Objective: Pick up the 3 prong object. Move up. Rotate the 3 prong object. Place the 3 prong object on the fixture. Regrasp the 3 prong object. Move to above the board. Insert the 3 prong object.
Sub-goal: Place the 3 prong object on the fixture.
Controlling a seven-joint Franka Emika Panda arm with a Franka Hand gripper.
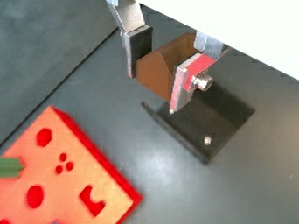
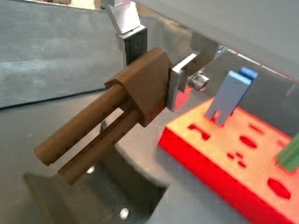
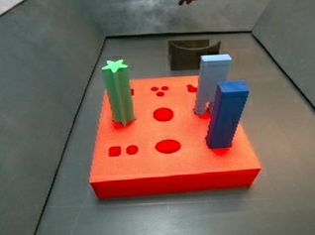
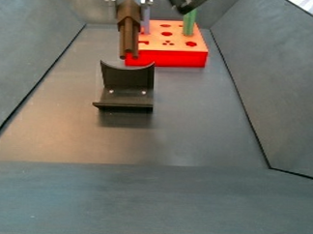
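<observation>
Three slim prongs run out from the blocky head of the 3 prong object (image 2: 111, 118), a dark-brown piece that looks rigid and light, likely plastic or wood. The gripper (image 2: 155, 72) is clamped on that head, its silver fingers (image 2: 183, 77) pressing the flat sides, which seems the sound place to hold it; the thin prongs look like the weak part and are better left untouched. The smooth faces may slip a little if the piece is knocked. In a side view the piece hangs upright in the gripper (image 4: 129, 4), prongs pointing down, just above the fixture (image 4: 124, 86) and, as far as can be told, not yet touching it. The fixture (image 1: 201, 116) lies right under the fingertips. The board (image 4: 172, 47) sits beyond the gripper, well apart, with a green post (image 3: 117, 90) and two blue blocks (image 3: 227, 114) standing in it.
</observation>
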